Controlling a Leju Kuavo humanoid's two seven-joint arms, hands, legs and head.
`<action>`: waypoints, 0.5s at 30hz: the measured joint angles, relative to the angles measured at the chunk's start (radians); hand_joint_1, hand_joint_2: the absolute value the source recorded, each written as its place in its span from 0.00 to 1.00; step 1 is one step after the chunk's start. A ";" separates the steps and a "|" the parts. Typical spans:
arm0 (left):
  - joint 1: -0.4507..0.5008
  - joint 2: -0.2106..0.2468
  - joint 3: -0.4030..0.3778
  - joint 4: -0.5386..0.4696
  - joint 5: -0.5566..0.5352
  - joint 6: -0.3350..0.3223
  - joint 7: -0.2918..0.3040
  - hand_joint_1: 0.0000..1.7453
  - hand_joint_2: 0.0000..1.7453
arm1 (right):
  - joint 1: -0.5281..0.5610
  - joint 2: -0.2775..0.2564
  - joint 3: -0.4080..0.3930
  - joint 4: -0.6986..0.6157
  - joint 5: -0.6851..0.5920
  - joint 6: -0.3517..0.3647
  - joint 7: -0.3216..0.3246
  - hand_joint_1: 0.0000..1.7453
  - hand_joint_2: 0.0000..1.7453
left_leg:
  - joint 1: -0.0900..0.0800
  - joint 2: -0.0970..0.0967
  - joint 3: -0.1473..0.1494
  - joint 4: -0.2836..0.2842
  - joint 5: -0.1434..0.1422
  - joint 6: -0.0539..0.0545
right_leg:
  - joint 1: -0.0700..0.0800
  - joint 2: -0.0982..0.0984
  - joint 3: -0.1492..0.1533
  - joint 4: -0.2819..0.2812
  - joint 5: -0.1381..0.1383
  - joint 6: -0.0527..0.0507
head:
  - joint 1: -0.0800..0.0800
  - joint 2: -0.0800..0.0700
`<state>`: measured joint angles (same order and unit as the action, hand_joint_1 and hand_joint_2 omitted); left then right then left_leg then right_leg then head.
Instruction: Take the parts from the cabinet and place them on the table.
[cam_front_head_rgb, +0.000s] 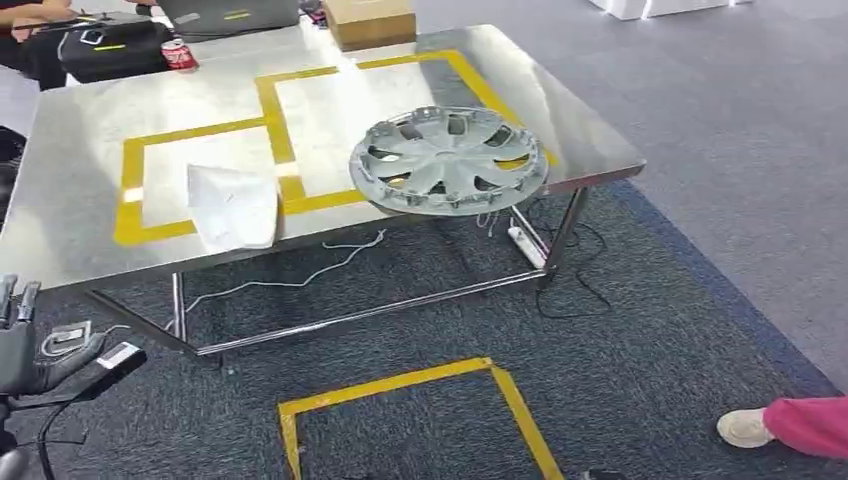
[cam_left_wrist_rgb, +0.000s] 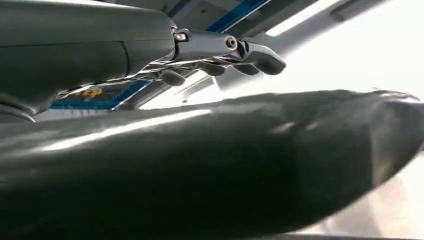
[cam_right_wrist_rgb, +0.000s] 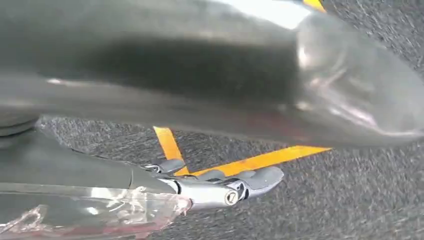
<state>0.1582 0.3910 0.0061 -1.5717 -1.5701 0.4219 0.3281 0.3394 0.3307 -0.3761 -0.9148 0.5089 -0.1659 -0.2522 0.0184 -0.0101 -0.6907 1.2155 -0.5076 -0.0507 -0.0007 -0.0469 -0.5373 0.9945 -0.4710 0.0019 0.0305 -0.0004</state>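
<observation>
Left robot hand (cam_front_head_rgb: 20, 340) is held low beside the shiny steel desk (cam_front_head_rgb: 80, 200), fingers extended and empty; right robot hand (cam_right_wrist_rgb: 220, 185) likewise empty above carpet. Silver plastic wheel cover (cam_front_head_rgb: 448, 160) is seen lying on the desk.

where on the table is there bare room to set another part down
Free: the tape box between the white bag and the hubcap, and the table's left side. Crowded: back edge, with a soda can and cardboard box.

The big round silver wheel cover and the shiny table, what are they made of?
The round silver-grey wheel cover looks like moulded plastic with a matt silver paint: thin curved spokes, dull sheen. The rectangular shiny table looks like brushed steel: its top mirrors the lights, and its legs gleam like metal tube.
</observation>
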 joint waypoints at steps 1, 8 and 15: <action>0.000 0.000 0.002 0.000 0.000 0.000 -0.006 0.00 0.00 | -0.001 0.000 0.002 0.000 0.000 0.000 0.000 0.00 0.00 | 0.000 0.012 0.046 -0.085 0.043 0.000 | 0.000 -0.010 0.003 0.000 -0.002 0.003 | 0.000 0.000; 0.001 -0.011 0.047 0.006 0.000 0.005 -0.048 0.00 0.00 | -0.007 -0.001 0.014 0.000 0.000 -0.003 0.000 0.00 0.00 | -0.004 0.024 0.121 -0.236 0.074 0.040 | 0.006 -0.034 0.011 0.010 -0.027 0.041 | 0.002 0.000; -0.005 -0.022 0.069 0.028 0.000 0.024 -0.082 0.00 0.00 | -0.014 -0.004 0.029 0.018 -0.007 -0.012 -0.008 0.00 0.00 | -0.004 -0.040 0.120 -0.235 0.075 0.054 | 0.004 0.045 -0.128 0.269 -0.108 0.043 | 0.007 0.000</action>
<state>0.1536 0.3689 0.0756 -1.5438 -1.5702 0.4456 0.2460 0.3257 0.3265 -0.3471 -0.8972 0.5016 -0.1778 -0.2598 0.0144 -0.0498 -0.5707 0.9805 -0.4321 0.0031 0.0038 -0.0017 -0.6657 1.2637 -0.5785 0.0451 0.0374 -0.0004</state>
